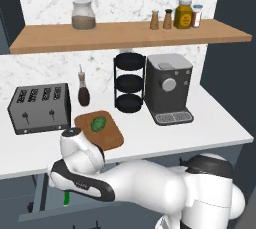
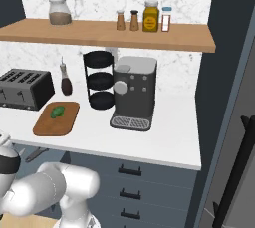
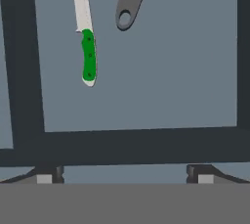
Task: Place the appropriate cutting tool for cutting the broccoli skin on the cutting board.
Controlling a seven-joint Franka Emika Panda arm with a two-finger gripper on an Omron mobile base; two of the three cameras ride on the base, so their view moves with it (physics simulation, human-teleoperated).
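We are working below the edge of the table [image 1: 210, 123], with the arm bent down toward an open drawer [image 3: 146, 96]. We are holding the hand [image 3: 124, 171] released, its two fingertips [image 3: 46, 175] spread wide with nothing between them, because no grasp is being made yet. The hand is looking straight down into the drawer so that we are able to judge the tools lying on its grey floor.

The cutting tool [image 3: 87, 47], a knife with a green handle and a pale blade, is lying flat, well apart from the hand, toward the upper left of the hand view, its blade pointing away toward the far edge. Beside it, to the right, the grey handle of a peeler [image 3: 131, 0] is reaching in from the top edge; the two are not touching.

On the table above, the cutting board [image 1: 107, 135] is lying just beside the toaster [image 1: 40, 108], and the broccoli [image 1: 98, 123] is resting on it. We are judging that the board leaves bare wood beside the broccoli for setting the knife down.
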